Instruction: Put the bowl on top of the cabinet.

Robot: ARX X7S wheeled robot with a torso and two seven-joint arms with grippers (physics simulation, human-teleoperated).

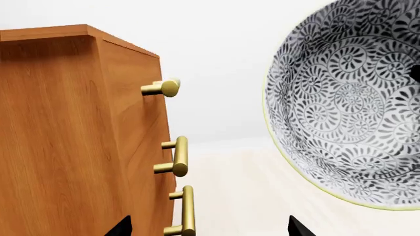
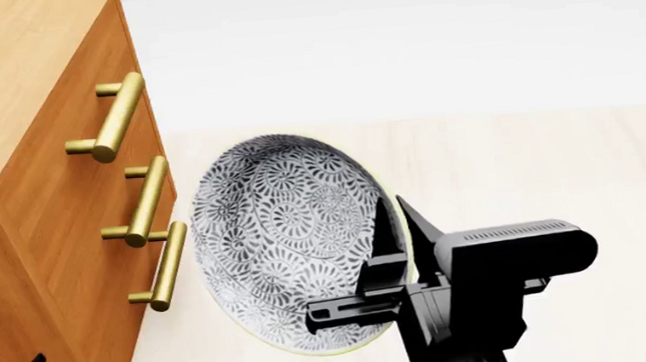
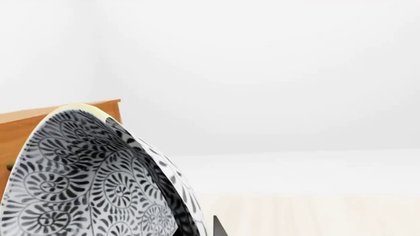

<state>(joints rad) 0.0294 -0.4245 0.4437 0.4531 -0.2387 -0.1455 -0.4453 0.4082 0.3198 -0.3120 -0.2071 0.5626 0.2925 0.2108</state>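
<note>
The bowl, grey floral with a pale rim, hangs tipped on its side in front of the cabinet, its hollow facing the cabinet's front. My right gripper is shut on the bowl's rim, one finger inside and one outside. The right wrist view shows the bowl close up in that gripper, with the cabinet's top edge behind it. My left gripper is open and holds nothing, low by the cabinet's front. The bowl hangs to one side of it.
Three brass bar handles stick out from the cabinet front toward the bowl. The lighter wood top lies higher than the bowl. Pale floor stretches to the right, with a white wall behind.
</note>
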